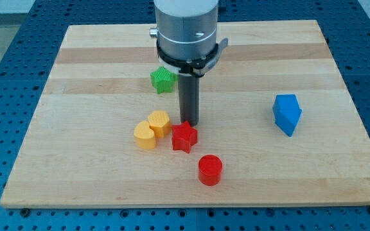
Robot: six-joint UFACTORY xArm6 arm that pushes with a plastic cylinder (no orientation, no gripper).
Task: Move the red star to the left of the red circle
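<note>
The red star (pixel 184 137) lies on the wooden board (pixel 95 70) a little below the middle. The red circle (pixel 210 170) stands below it and to its right, a short gap apart. My tip (pixel 189 122) is right at the star's top edge, touching it or nearly so. The rod hangs from the grey arm head at the view's top.
Two yellow blocks, one heart-shaped, sit side by side just left of the star, the nearer one almost touching it. A green star (pixel 162 79) lies behind the rod to its left. A blue block (pixel 287 114) stands at the right.
</note>
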